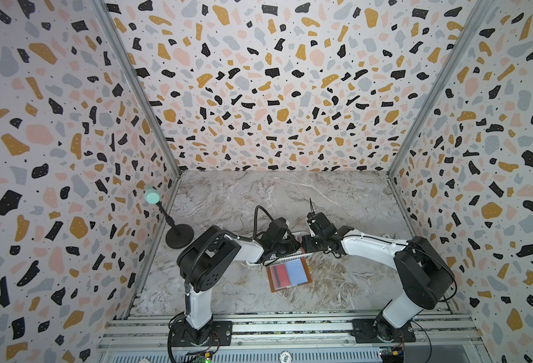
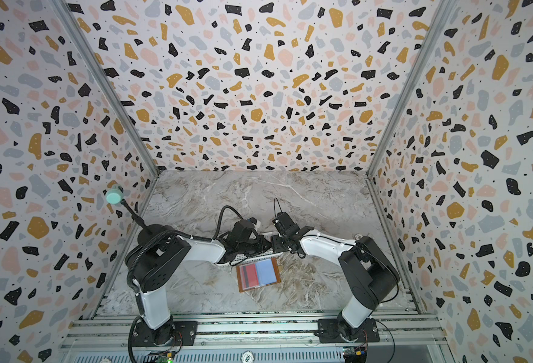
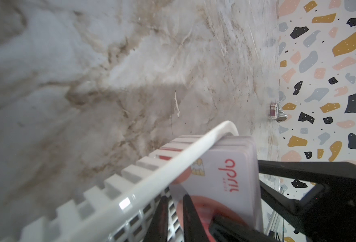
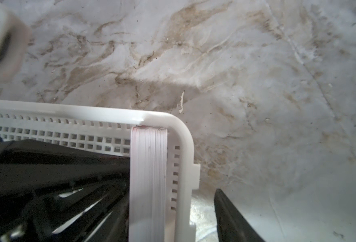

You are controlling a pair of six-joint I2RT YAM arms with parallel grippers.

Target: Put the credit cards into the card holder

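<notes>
White basket (image 1: 285,256) sits mid-surface (image 1: 258,201); in both top views the two wrists cover most of it. A stand with a green cap (image 1: 152,195) is by the left wall, well apart. There's a tiny thing (image 3: 277,111) at a wall's foot, too small for us to name. A blurry pale roll (image 4: 3,46) is cut off at the frame edge and we cannot tell what it is.

Cards (image 4: 147,178) stand on edge as a stack in the basket's end, against its end wall. Holder (image 1: 296,272) lies open just beside the basket, on the side nearer the arm bases. It has a red card (image 1: 278,273) in one sleeve; the other sleeve is blue.

Left fingers (image 3: 190,215) are inside the basket, nearly together, at the front card's face. We cannot tell if they pinch a card. Right fingers (image 4: 229,215) are spread wide, gripping nothing. The one we see is outside the end wall, near but apart, and its partner is lost in a dark mass.

Both arms are bent at the elbow with forearms low, reaching inward, and the wrists meet over the basket.
</notes>
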